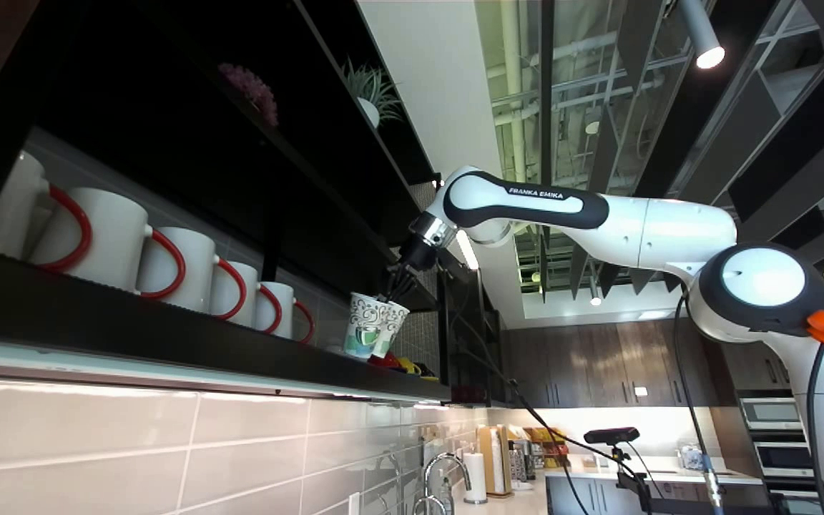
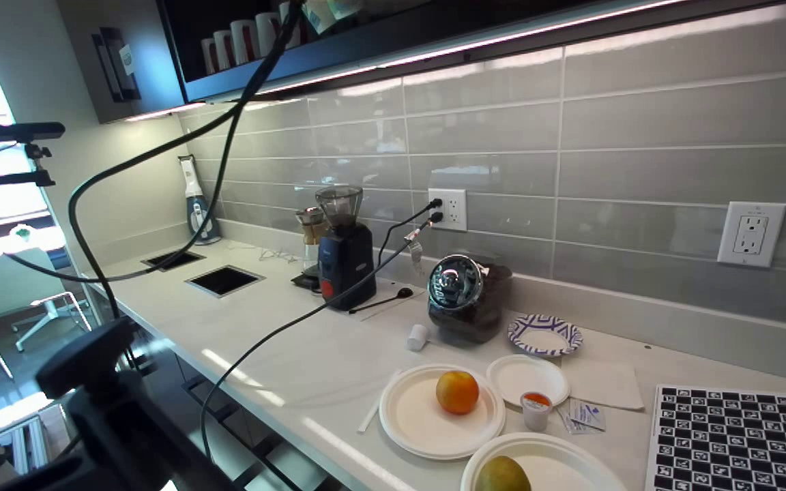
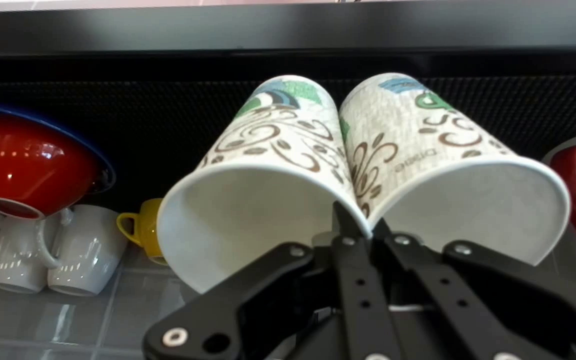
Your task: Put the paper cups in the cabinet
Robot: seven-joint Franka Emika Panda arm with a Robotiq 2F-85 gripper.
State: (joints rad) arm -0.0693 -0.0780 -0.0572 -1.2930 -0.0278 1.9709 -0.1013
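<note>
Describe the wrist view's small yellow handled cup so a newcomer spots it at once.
At the long black wall-mounted cabinet, find two white paper cups with brown swirls. Left of them in the wrist view, partly hidden by a rim, is the small yellow cup; its colour sets it apart from the glossy white mugs.

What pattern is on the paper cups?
The paper cups: brown swirls and bean shapes on white, green and blue towards the base. Clearest in the wrist view.
</note>
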